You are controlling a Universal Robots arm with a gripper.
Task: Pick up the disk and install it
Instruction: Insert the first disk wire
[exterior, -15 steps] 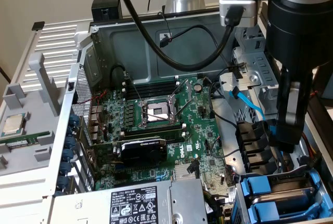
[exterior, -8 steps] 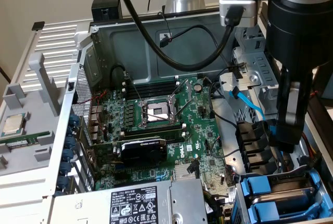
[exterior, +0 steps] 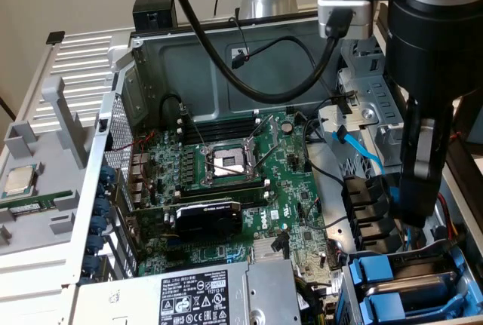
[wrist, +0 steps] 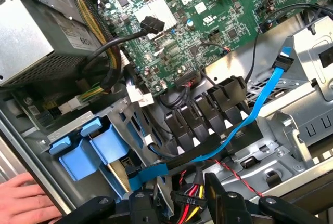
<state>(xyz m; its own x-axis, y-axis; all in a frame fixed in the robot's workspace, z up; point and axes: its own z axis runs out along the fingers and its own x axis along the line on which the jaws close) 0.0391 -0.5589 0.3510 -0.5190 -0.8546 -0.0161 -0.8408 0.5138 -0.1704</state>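
Observation:
Two blue plastic carrier fronts (exterior: pixel 407 287) sit one above the other in the drive bay at the case's lower corner on the exterior view's right. The wrist view shows them as blue tabs (wrist: pixel 88 148). The disk's metal body is hidden inside the bay, and I cannot tell which carrier holds it. My gripper (exterior: pixel 417 216) hangs just above and behind that bay, over the black cable clips (exterior: pixel 366 204). In the wrist view its black fingers (wrist: pixel 216 198) stand apart, and my gripper (wrist: pixel 179 203) is open, with only red and yellow wires behind the gap.
The open case holds a green motherboard (exterior: pixel 249 174) with an empty CPU socket, a black card (exterior: pixel 207 216) and a grey power supply (exterior: pixel 189 295). A blue SATA cable (wrist: pixel 244 125) crosses the bay area. A person's hand (wrist: pixel 26 203) rests by the case edge. A processor chip (exterior: pixel 20 180) lies outside.

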